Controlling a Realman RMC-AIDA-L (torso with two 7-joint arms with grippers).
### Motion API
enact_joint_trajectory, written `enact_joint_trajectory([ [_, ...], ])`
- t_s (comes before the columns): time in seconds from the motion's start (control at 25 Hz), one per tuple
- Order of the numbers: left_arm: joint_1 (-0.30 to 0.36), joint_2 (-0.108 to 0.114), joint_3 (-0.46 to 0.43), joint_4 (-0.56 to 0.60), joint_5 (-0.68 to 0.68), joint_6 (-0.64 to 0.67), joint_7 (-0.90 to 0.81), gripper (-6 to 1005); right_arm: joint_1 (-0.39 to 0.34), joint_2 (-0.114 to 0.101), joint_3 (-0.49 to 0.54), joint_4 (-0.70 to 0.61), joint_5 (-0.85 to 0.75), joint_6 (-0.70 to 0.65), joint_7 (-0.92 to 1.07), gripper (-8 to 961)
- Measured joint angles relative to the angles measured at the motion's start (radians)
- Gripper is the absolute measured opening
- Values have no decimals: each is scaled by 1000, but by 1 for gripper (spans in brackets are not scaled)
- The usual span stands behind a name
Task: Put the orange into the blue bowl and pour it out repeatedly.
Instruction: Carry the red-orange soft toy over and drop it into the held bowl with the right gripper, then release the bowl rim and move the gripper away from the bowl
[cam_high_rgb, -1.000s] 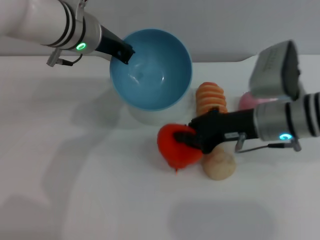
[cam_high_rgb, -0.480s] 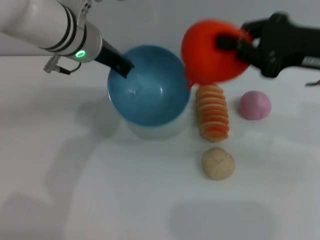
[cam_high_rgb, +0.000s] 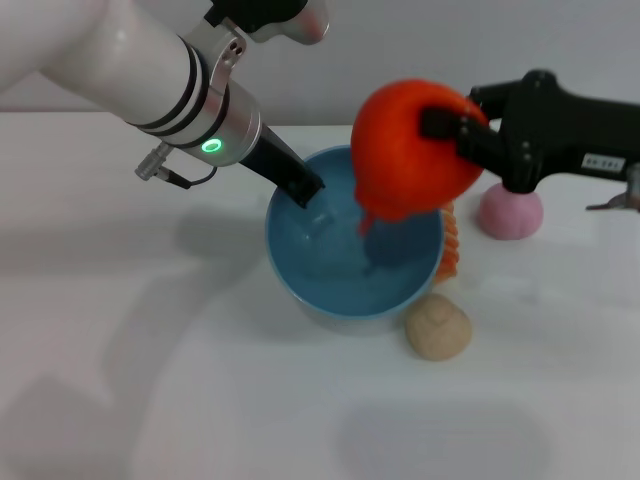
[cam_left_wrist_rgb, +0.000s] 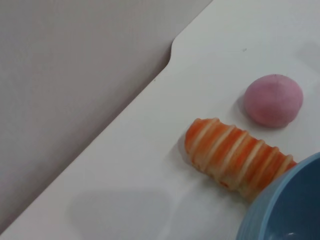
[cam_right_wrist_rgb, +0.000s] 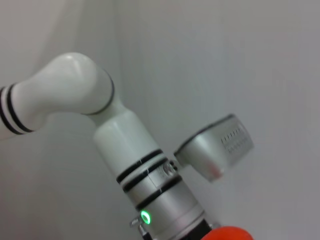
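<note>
The orange (cam_high_rgb: 412, 150) is a bright red-orange soft fruit held in the air by my right gripper (cam_high_rgb: 452, 128), which is shut on it just above the right side of the blue bowl (cam_high_rgb: 345, 270). A sliver of the orange shows in the right wrist view (cam_right_wrist_rgb: 231, 233). My left gripper (cam_high_rgb: 303, 190) is shut on the bowl's left rim and holds the bowl upright on the table. The bowl's rim shows in the left wrist view (cam_left_wrist_rgb: 280, 210). The bowl is empty inside.
A ribbed orange-and-cream roll (cam_left_wrist_rgb: 235, 157) lies behind the bowl's right side, mostly hidden in the head view (cam_high_rgb: 451, 250). A pink dome (cam_high_rgb: 510, 212) sits at the right. A beige ball (cam_high_rgb: 437, 327) lies at the bowl's front right. The white table's (cam_high_rgb: 150, 380) far edge meets a grey wall.
My right gripper lifted the orange off the table and brought it over the bowl. My left gripper moved the bowl right and toward me, in front of the roll.
</note>
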Motion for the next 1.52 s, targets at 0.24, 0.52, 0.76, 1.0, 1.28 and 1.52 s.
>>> enact_joint_trajectory([
  [0.24,8,-1,4,5,-5,-10,-2,0,38,-1,-1,178,-11,9,-84,82],
  [0.52,18,0,7,4,-14,-19,3,-1,67,-1,4,284,-10,62,-117,108],
  [0.76,22,0,20,-2,-14,-33,5,-1,82,-2,3,333,-7,87,-117,130],
  [1.0,22,1,20,-3,-14,-44,6,0,98,-4,11,374,-5,99,-109,153],
  [1.28,21,2,20,-6,-7,-43,2,1,94,-4,14,375,5,107,-106,314],
  [1.52,8,3,17,-8,0,37,-2,0,43,-5,100,363,62,101,-106,415],
])
